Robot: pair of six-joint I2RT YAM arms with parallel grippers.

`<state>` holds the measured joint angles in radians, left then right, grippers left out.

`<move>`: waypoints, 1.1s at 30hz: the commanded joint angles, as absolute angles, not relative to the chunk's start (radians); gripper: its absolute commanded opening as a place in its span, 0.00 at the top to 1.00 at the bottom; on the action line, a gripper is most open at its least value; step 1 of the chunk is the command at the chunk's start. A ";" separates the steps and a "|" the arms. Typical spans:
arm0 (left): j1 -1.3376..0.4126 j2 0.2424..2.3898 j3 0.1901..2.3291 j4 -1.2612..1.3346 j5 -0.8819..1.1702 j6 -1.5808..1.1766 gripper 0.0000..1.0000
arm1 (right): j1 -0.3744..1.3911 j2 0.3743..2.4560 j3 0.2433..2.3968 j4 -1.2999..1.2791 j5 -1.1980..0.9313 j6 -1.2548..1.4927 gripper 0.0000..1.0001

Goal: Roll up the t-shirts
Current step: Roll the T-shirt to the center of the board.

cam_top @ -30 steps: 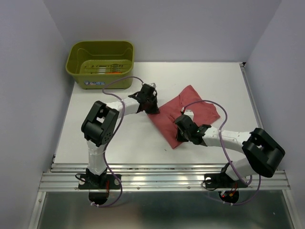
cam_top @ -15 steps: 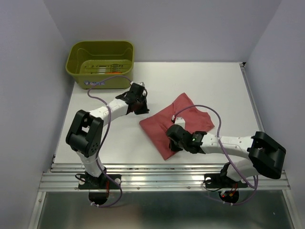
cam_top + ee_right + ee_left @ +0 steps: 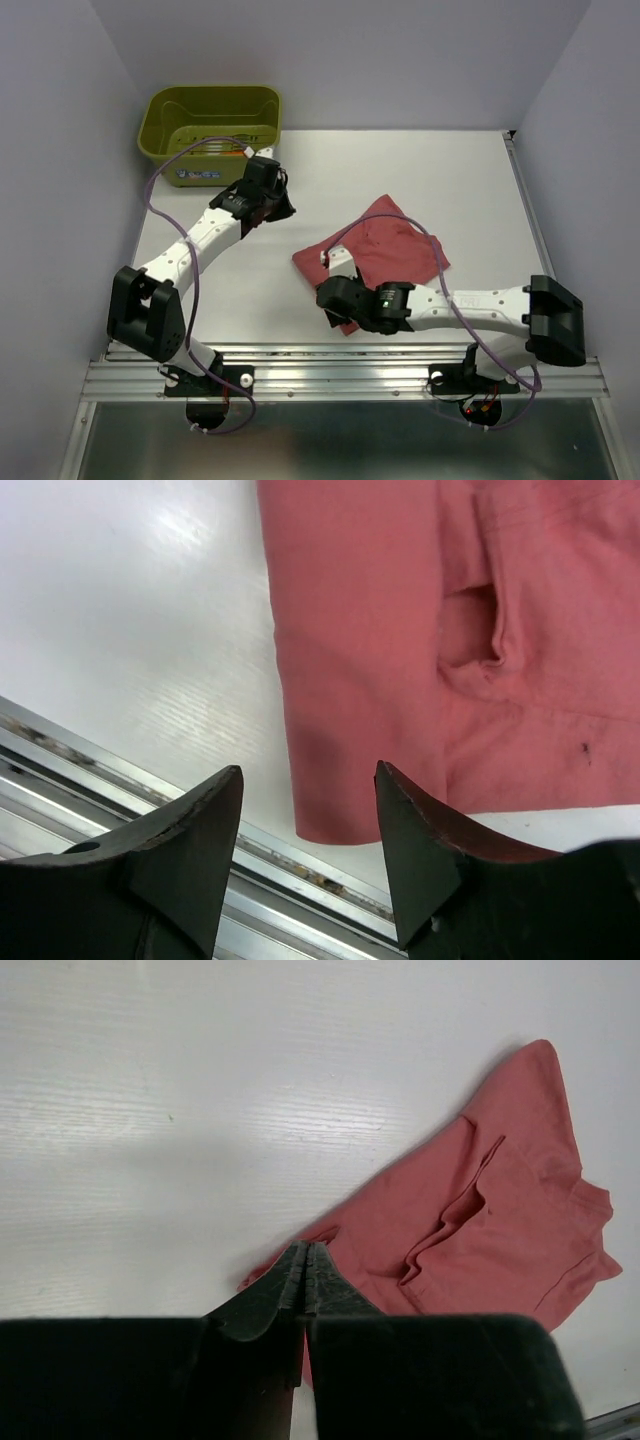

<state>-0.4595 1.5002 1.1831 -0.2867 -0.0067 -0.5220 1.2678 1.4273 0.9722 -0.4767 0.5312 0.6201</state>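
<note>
A dusty brick-red t-shirt [image 3: 390, 245] lies crumpled and partly folded on the white table, right of centre. My left gripper [image 3: 283, 207] is shut on nothing and hovers to the shirt's back left, clear of the cloth. In the left wrist view, the left gripper [image 3: 307, 1247] points at the t-shirt [image 3: 480, 1220] and its near corner. My right gripper [image 3: 332, 296] is at the shirt's near-left corner. In the right wrist view, the right gripper [image 3: 308, 770] is open above the near hem of the t-shirt [image 3: 380, 630], holding nothing.
An olive-green tub [image 3: 190, 172] stands at the back left corner, just behind the left gripper. An aluminium rail [image 3: 340, 370] runs along the table's near edge and shows close under the right fingers [image 3: 120, 780]. Purple cables loop over both arms.
The left gripper rose away from the shirt and pulled back left toward the tub. The right gripper slid left and nearer along the shirt and opened. The shirt shifted left.
</note>
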 commanded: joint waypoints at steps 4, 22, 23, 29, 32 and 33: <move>-0.426 1.396 1.083 -0.302 -0.026 -0.554 0.79 | 1.371 1.574 1.049 -0.545 0.652 0.586 0.38; -0.420 1.328 0.925 -0.233 0.061 -0.597 0.60 | 1.381 1.779 1.002 -0.471 0.730 0.638 0.71; -0.420 1.327 0.914 -0.224 0.069 -0.598 0.53 | 1.381 1.775 1.002 -0.471 0.736 0.643 0.76; -0.422 1.299 0.801 -0.132 0.143 -0.627 0.12 | 1.365 1.684 0.982 -0.407 0.718 0.633 0.99; -0.423 1.275 0.749 -0.075 0.182 -0.641 0.01 | 1.324 1.609 0.944 -0.364 0.648 0.637 0.99; -0.425 1.273 0.738 -0.063 0.192 -0.647 0.01 | 1.312 1.589 0.931 -0.330 0.628 0.635 0.99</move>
